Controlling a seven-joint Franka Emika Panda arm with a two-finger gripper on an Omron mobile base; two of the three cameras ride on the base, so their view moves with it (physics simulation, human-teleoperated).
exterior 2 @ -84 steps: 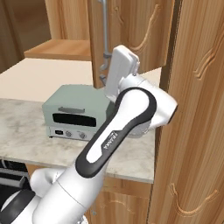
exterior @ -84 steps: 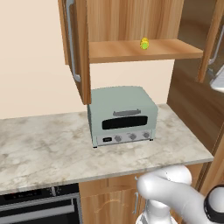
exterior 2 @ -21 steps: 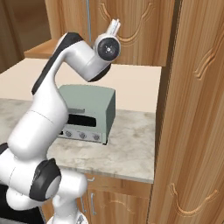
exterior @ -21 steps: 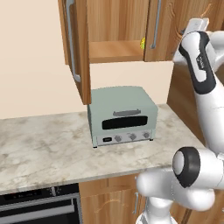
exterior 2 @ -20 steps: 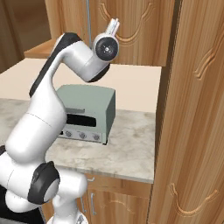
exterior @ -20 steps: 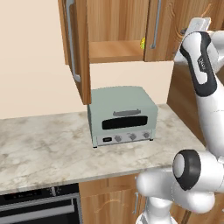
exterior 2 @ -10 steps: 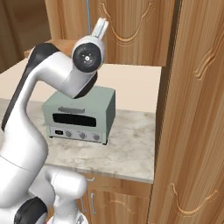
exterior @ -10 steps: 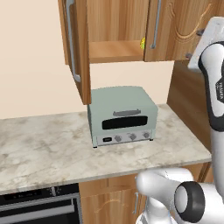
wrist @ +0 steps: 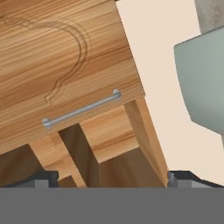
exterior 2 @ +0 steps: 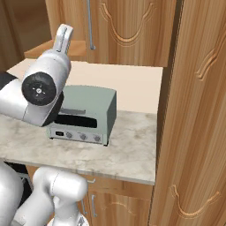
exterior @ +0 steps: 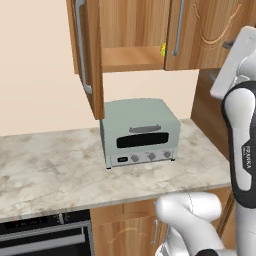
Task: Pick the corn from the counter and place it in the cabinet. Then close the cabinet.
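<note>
Swinging shut, the cabinet's (exterior: 150, 35) right door (exterior: 200, 30) had come nearly flush, while its left door (exterior: 87, 55) stood wide, so closing remained half done. The corn (exterior: 163, 49) lay on the cabinet's shelf, peeking past the right door's edge, well apart from the spread, empty fingers (wrist: 43, 178).

Pale green toaster oven (exterior: 140, 131) stands on the marbled stone desk (exterior: 50, 170); wall-mounted wooden cabinet (exterior: 131, 30) at its 12 o'clock, small yellow corn cob (exterior: 163, 49) on the shelf inside.
</note>
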